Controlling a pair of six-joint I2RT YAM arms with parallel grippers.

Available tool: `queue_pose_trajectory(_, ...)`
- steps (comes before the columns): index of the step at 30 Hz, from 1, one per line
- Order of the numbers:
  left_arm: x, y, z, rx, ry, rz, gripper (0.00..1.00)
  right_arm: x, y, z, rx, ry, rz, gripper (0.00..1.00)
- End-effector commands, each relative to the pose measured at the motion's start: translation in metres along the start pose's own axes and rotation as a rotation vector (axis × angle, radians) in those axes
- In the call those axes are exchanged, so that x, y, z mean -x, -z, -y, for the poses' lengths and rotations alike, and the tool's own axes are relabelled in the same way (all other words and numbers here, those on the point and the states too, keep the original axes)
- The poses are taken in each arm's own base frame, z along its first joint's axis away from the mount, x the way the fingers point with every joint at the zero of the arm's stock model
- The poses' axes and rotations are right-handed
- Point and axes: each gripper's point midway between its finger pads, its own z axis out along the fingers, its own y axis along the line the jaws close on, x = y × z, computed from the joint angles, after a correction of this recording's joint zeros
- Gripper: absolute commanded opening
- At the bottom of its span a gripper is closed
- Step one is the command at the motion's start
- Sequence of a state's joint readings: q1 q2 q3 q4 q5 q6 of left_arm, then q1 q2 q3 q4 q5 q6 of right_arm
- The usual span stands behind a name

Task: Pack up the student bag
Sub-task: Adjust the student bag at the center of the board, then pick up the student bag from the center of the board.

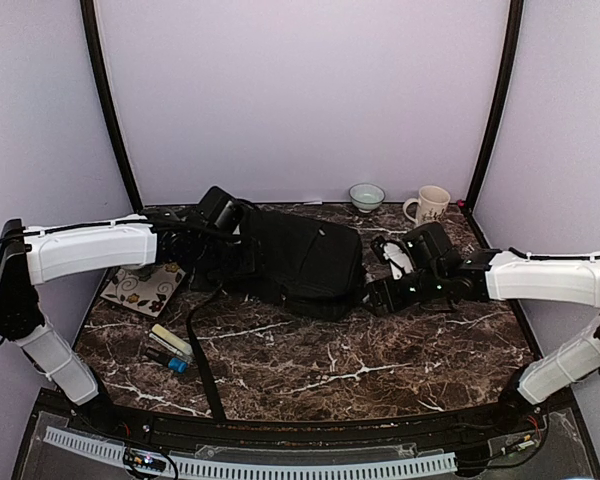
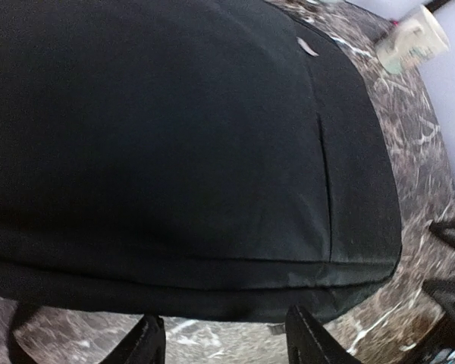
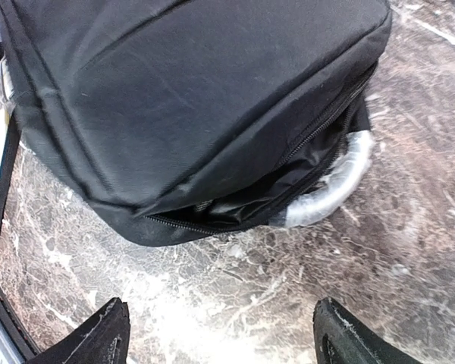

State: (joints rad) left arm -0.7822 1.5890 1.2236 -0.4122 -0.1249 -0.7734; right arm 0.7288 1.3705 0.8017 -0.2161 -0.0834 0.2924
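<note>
The student bag (image 1: 300, 255), a large black backpack, lies flat in the middle of the marble table. My left gripper (image 1: 242, 240) hovers over its left end, open and empty; in the left wrist view the bag (image 2: 174, 129) fills the frame above my open gripper (image 2: 226, 343). My right gripper (image 1: 378, 293) is at the bag's right end, open and empty. The right wrist view shows the bag (image 3: 189, 91) with its zipper partly open (image 3: 235, 206) and a silvery-grey loop handle (image 3: 330, 193), just ahead of my gripper (image 3: 221, 334).
A long black strap (image 1: 204, 350) trails toward the front edge. A patterned booklet (image 1: 145, 286), a pale marker (image 1: 171, 340) and a blue-capped item (image 1: 170, 361) lie at the left. A small bowl (image 1: 367, 196) and a mug (image 1: 429, 205) stand at the back right.
</note>
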Motion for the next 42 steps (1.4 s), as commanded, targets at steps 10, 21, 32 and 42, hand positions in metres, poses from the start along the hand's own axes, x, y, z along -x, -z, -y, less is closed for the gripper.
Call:
queue_pose_trajectory(10,-0.018,0.042,0.052,-0.372,-1.173,0.071,0.53,0.001,0.034,0.009,-0.046,-0.09,0.075,0.85)
queue_pose_trajectory(21,-0.065,0.021,0.003,-0.383,-1.532,-0.176,0.63,-0.002,0.044,0.012,-0.061,-0.122,0.095,0.85)
queue_pose_trajectory(32,-0.065,-0.024,-0.026,-0.265,-1.687,-0.241,0.61,0.001,0.047,0.012,-0.068,-0.113,0.095,0.85)
queue_pose_trajectory(42,-0.035,-0.056,-0.044,-0.023,-1.841,-0.118,0.57,-0.005,0.054,0.014,-0.071,-0.142,0.105,0.85)
